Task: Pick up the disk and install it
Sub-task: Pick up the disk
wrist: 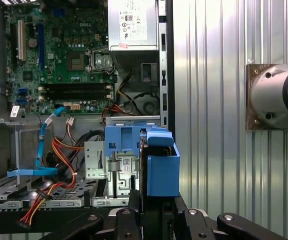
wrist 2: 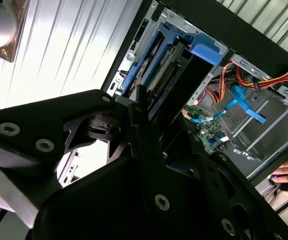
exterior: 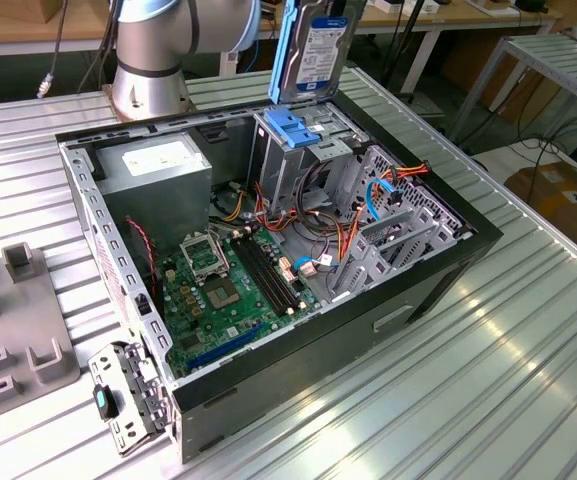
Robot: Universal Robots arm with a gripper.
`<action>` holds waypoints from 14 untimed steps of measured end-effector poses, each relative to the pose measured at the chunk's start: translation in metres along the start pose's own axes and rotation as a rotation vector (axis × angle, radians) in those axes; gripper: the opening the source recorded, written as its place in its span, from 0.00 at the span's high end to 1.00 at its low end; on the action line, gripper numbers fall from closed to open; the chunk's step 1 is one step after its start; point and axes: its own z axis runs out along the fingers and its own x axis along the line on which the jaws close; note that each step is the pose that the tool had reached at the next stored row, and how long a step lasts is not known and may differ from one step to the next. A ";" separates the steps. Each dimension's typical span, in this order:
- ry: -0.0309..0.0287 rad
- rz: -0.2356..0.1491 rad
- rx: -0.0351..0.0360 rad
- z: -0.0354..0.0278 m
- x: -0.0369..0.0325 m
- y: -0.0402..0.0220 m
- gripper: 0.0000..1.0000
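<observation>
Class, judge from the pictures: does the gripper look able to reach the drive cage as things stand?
Probably yes. The gripper, shut on the upright disk, hangs right above the cage, and nothing seems to lie between them; the loose cables lie beside the cage.

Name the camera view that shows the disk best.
The exterior view: the disk stands upright above the drive cage, labelled face towards the camera, top cut off. The first wrist view shows the disk edge-on in its blue frame; the second wrist view shows its connector edge, foreshortened.
</observation>
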 end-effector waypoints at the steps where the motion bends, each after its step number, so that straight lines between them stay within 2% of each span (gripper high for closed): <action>1: -0.0001 0.000 0.0000 0.0001 -0.0001 -0.0031 0.65; 10: -0.0001 0.000 0.0000 0.0003 -0.0004 -0.0207 0.65; 14: -0.0001 0.000 0.0000 0.0004 -0.0006 -0.0245 0.65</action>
